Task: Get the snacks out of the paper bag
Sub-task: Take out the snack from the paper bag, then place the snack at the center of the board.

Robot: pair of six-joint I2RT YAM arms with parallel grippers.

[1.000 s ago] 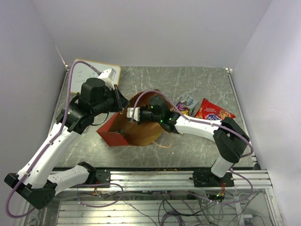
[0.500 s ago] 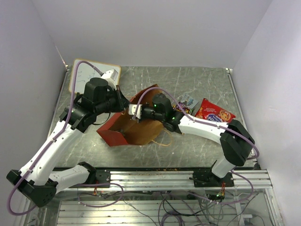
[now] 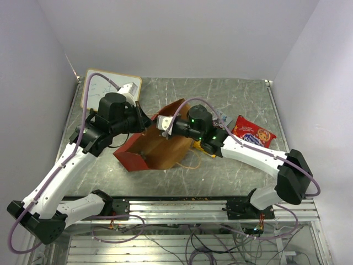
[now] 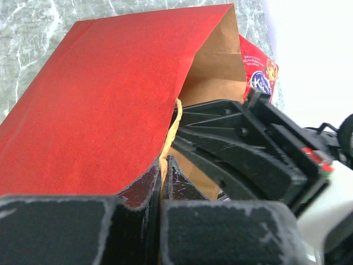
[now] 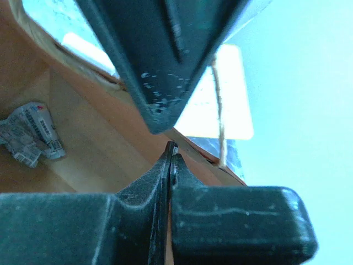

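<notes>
The red paper bag [image 3: 144,148] lies on its side, mouth toward the right, brown inside showing. My left gripper [image 3: 145,125] is shut on the bag's upper rim and tan handle [image 4: 170,130]; the left wrist view shows the bag's red outside [image 4: 105,94]. My right gripper [image 3: 159,126] is at the bag mouth, jaws pressed shut [image 5: 171,147], nothing seen between them. A grey-white wrapper [image 5: 30,134] lies inside the bag. The large red snack bag [image 3: 251,131] lies on the table to the right and shows in the left wrist view [image 4: 257,70]. An orange-yellow packet [image 3: 197,145] peeks out under my right arm.
A white board with tan frame [image 3: 98,88] lies at the back left. Another small packet [image 3: 223,117] is mostly hidden behind my right arm. Grey walls stand on three sides. The metal rail [image 3: 182,205] runs along the near edge.
My right gripper has moved up, from deep in the bag toward its mouth. The bag's upper rim has risen and its mouth has narrowed. The left gripper has kept its hold.
</notes>
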